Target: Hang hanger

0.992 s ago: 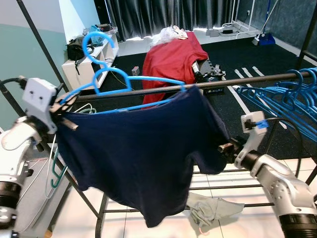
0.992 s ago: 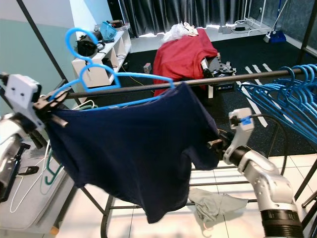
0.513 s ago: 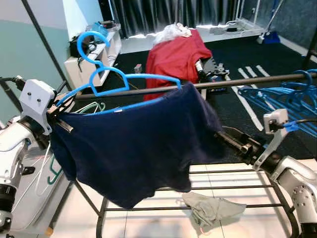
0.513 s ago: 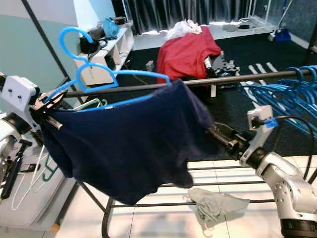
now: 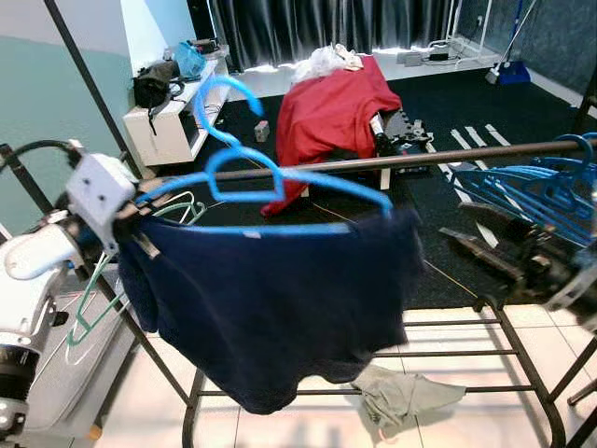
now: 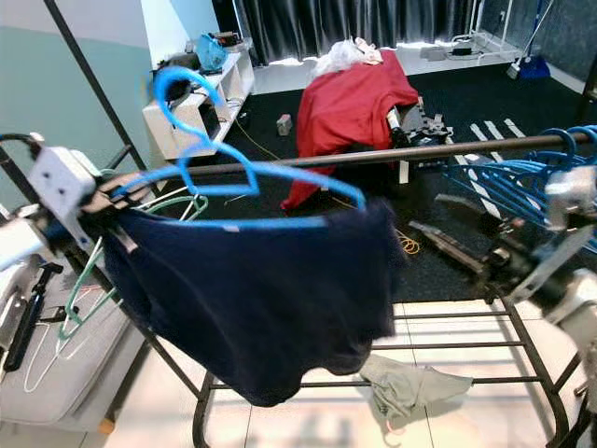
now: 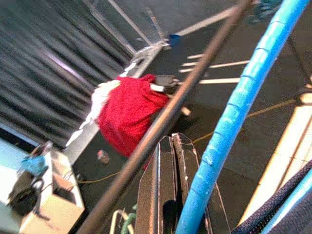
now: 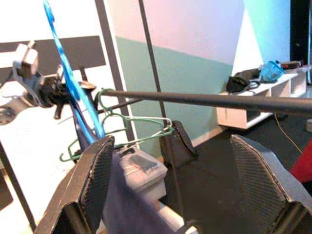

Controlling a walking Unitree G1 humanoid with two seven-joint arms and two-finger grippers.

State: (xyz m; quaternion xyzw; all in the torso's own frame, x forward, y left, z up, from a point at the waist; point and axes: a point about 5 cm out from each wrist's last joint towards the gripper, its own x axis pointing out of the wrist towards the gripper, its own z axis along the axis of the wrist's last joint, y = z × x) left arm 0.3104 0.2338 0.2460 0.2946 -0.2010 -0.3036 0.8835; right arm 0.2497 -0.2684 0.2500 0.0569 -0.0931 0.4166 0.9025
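Note:
A blue hanger [image 5: 317, 177] carries a navy shirt [image 5: 270, 308] in front of the dark rail [image 5: 448, 156]. Its hook [image 5: 220, 91] stands above the rail, and its upper arms cross in front of the rail. My left gripper [image 5: 137, 211] is shut on the hanger's left end; in the left wrist view the closed fingers [image 7: 168, 190] lie beside the blue arm [image 7: 234, 112] and the rail [image 7: 165, 117]. My right gripper [image 5: 480, 238], blurred, is off to the right of the shirt and apart from it. Its fingers [image 8: 95, 180] are spread wide with nothing between them.
A bunch of blue hangers [image 5: 536, 182] hangs on the rail's right end. A green hanger [image 5: 93, 299] hangs low at the left. A grey cloth [image 5: 406, 392] lies over one of the rack's lower bars [image 5: 438, 355]. Red fabric [image 5: 326, 107] lies behind.
My right gripper has let go of the shirt's right side and pulled back to the right. The left gripper has carried the hanger rightward and levelled it.

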